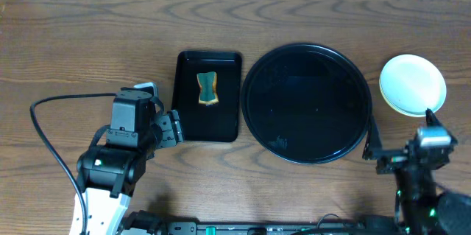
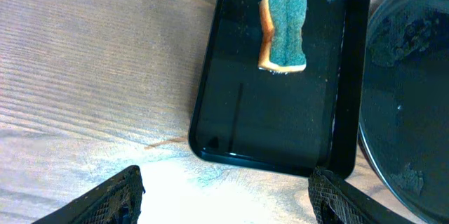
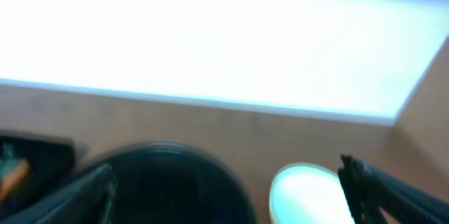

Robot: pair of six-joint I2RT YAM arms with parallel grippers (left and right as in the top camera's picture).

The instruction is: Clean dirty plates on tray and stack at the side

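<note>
The round black tray (image 1: 305, 102) sits mid-table with no plates on it. The plates (image 1: 413, 84) are stacked to its right, a white one on top with a pale yellow rim showing beneath. My right gripper (image 1: 399, 133) is open and empty, just in front of the gap between the tray and the stack. In the blurred right wrist view the gripper (image 3: 228, 196) frames the tray (image 3: 175, 182) and the top plate (image 3: 305, 192). My left gripper (image 1: 172, 127) is open and empty at the near left of the rectangular tray, as the left wrist view (image 2: 224, 199) also shows.
A small rectangular black tray (image 1: 209, 128) stands left of the round tray and holds a green and yellow sponge (image 1: 208, 89). In the left wrist view the sponge (image 2: 283, 33) lies near that tray's far end. A black cable (image 1: 44, 135) loops at the left.
</note>
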